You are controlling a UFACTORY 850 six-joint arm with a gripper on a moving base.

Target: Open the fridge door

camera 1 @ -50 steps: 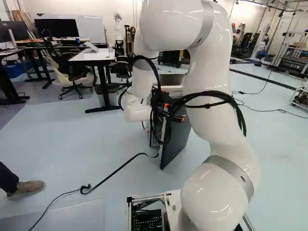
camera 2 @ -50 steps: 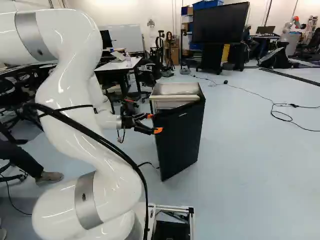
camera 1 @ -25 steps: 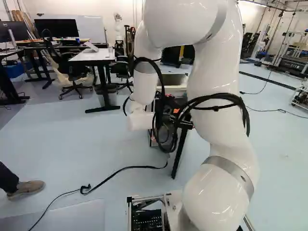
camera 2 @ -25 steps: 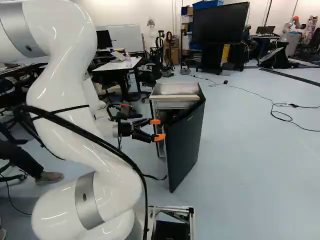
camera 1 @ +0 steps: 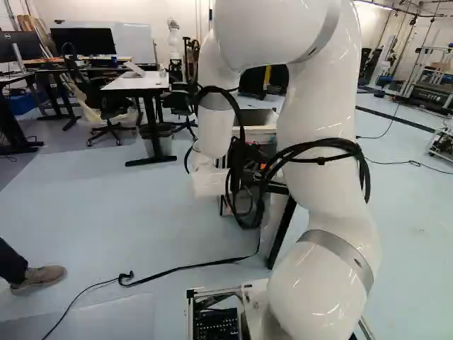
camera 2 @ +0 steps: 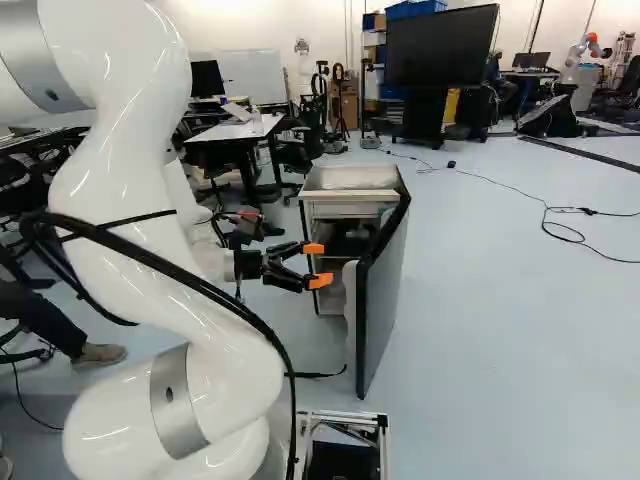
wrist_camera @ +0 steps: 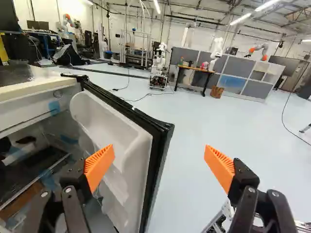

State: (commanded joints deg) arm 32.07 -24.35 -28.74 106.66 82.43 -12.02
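My gripper is in front of the fridge's opening in the right base view. In the wrist view the gripper is open, its orange pads wide apart. The small fridge has its dark door standing well ajar, with the white inner lining showing. One finger overlaps the lining in the wrist view, and the door's free edge lies between the two fingers' lines, ahead of them. Whether a finger touches the door cannot be told. Cables and the arm partly hide the gripper in the left base view.
A black cable runs over the floor to the fridge. Beyond the fridge are a white desk and a large screen. A person's foot rests at the left of the left base view. Another robot stands far off.
The door has swung from nearly closed to wide ajar, baring the shelves and lining. My gripper has shifted nearer the base and slightly higher. The base has not moved.
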